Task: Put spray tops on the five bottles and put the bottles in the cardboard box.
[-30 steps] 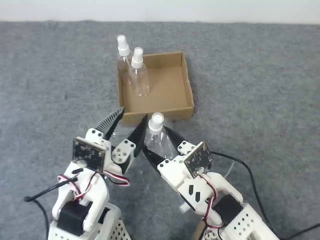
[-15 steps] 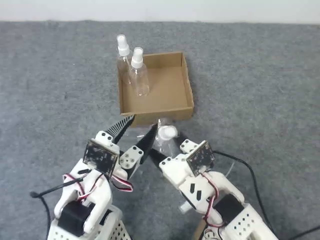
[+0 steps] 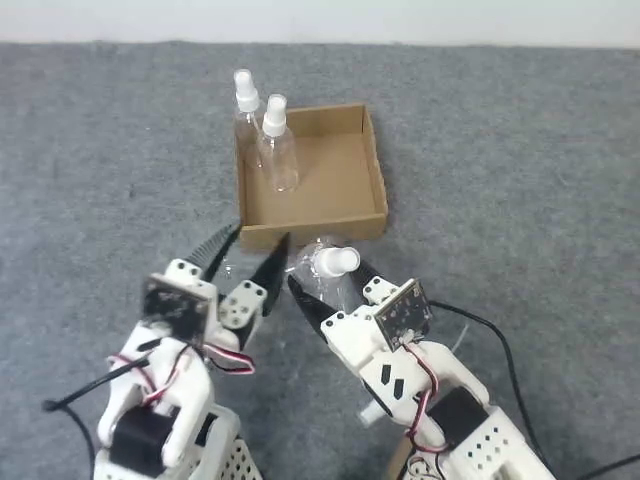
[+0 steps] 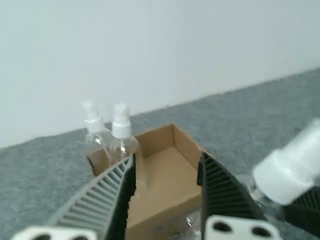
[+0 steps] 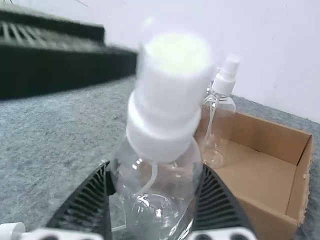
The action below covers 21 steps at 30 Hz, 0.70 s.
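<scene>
Right arm: the right gripper (image 3: 328,285) is clamped on the body of a clear plastic bottle with a white spray top (image 3: 330,268), one black jaw on each side of it.
Held bottle: it's tilted well over, with its white top pointing off to the right. It sits just in front of the box's near wall.
Left arm: the left gripper (image 3: 262,232) has its ribbed black jaws spread wide with nothing between them. Its tips are close to the box's near wall, just beside the held bottle.
Box: a shallow brown cardboard box (image 3: 375,170), open on top, lies flat beyond both grippers.
Bottles at the box: two more clear bottles with white spray tops stand upright side by side at the far left corner. The nearer upright bottle (image 3: 277,150) is inside the box. The farther upright bottle (image 3: 245,105) is right at the corner, and from here I cannot tell whether it stands inside or just behind the wall.
Floor: grey carpet (image 3: 520,150) lies under everything, running back to a pale wall.
</scene>
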{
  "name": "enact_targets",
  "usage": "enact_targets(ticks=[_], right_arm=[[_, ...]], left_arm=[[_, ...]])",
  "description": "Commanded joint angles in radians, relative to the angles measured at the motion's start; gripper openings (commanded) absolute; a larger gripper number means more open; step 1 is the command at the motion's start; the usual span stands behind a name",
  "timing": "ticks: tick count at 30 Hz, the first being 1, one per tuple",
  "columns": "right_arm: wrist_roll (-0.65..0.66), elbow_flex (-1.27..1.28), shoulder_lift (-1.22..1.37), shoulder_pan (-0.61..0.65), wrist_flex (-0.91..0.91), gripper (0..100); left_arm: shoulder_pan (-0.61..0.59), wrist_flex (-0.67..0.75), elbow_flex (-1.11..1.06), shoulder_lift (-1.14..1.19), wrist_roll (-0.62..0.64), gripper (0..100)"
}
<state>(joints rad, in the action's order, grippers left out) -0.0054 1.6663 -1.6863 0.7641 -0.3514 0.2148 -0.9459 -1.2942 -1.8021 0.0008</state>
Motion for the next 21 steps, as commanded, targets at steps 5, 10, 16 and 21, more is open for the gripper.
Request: enact_targets(ticks=[5,10,16,21], right_arm=[[-0.012,-0.009,-0.024,-0.007,0.001,0.7],[-0.012,-0.008,-0.024,-0.007,0.001,0.7],[-0.012,-0.006,-0.018,-0.008,0.001,0.7],[-0.009,0.008,-0.022,-0.008,0.001,0.6]], left_arm=[[-0.183,-0.011,0.157,0.002,0.025,19],[-0.364,-0.011,0.084,0.002,0.025,19],[-0.512,-0.006,-0.036,0.002,0.026,19],[-0.565,-0.005,-0.142,0.002,0.026,19]])
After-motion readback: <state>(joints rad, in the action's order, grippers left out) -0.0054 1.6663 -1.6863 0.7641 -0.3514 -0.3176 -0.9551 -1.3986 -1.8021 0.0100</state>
